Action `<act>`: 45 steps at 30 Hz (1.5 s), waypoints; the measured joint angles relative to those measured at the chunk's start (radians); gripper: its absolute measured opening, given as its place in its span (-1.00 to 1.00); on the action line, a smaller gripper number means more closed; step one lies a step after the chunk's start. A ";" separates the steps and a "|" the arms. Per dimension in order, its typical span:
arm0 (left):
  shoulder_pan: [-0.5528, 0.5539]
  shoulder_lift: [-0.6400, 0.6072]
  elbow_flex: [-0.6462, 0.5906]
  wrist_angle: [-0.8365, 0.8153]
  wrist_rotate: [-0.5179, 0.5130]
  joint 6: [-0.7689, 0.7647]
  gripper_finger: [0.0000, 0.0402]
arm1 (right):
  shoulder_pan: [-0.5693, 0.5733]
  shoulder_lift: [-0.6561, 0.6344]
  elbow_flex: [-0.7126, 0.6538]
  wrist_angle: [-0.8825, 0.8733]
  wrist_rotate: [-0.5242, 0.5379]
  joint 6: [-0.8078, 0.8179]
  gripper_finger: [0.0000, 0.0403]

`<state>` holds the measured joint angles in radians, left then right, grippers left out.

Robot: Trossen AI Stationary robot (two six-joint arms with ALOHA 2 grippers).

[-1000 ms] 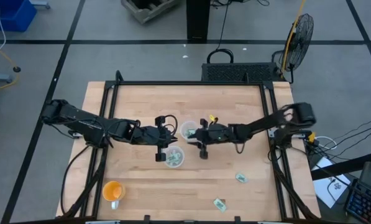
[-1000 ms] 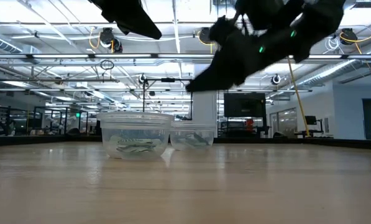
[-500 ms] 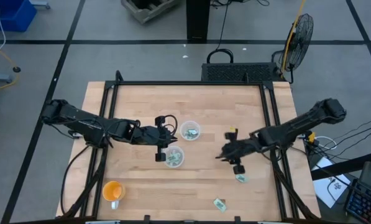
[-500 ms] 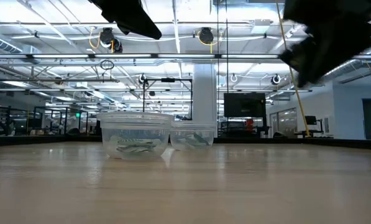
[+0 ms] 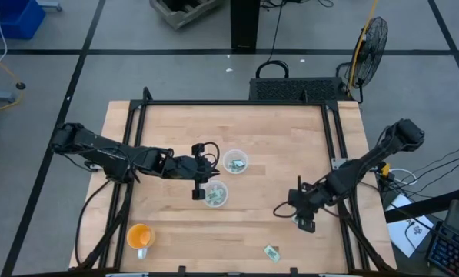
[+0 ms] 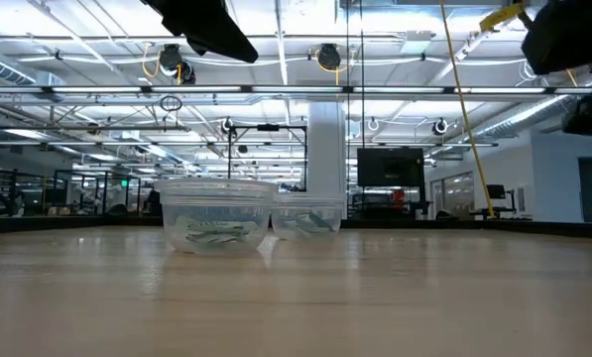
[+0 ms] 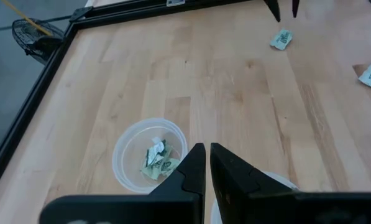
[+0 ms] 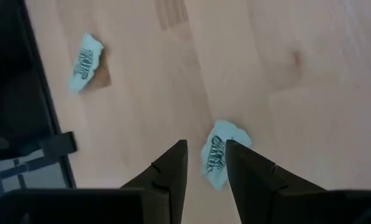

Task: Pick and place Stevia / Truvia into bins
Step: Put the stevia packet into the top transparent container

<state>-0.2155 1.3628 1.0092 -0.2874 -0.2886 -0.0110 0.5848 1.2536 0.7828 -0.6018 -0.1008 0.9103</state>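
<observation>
**Two packets loose on the surface, right hand right over one of them**

Two Stevia packets are out on the wood. The nearer packet point(image 8: 217, 159) sits right in front of the right hand point(image 8: 205, 163), showing in the slim gap between its two dark fingers point(image 8: 170, 167), which stand a little apart with nothing pinched; in the high view that hand point(image 5: 304, 221) covers most of it. The second packet point(image 5: 271, 252) lies closer to the front edge, near but clear of the first one, and the right wrist view catches it too point(image 8: 84, 61).

The rest of the packets are already in the two clear cups. The farther cup point(image 5: 234, 162) has a few crumpled green-and-white ones in it, easy to see in the left wrist view point(image 7: 149, 160). The closer cup point(image 5: 215, 194) holds some as well, and in the low view point(image 6: 216, 214) they lie flat on its bottom. The two cups sit just beside each other mid-surface.

The left hand point(image 5: 201, 182) hangs above the closer cup, fingers point(image 7: 188, 173) pressed nearly together with nothing between them.

An orange cup point(image 5: 139, 235) sits off by the front left corner of the wooden surface point(image 5: 275, 138), well away from everything else.
</observation>
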 joint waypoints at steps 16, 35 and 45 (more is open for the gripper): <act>0.000 0.000 0.000 -0.009 0.002 -0.012 -0.85 | 0.025 0.056 -0.215 0.263 -0.087 0.179 -0.24; 0.000 0.000 0.000 -0.009 0.002 -0.011 -0.85 | 0.026 0.053 -0.415 0.536 -0.085 0.218 -0.43; 0.000 0.000 0.000 -0.009 0.001 -0.012 -0.85 | 0.025 0.055 -0.418 0.599 -0.068 0.101 -0.62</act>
<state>-0.2154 1.3632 1.0092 -0.2962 -0.2878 -0.0231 0.6102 1.3087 0.3645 -0.0032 -0.1687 1.0110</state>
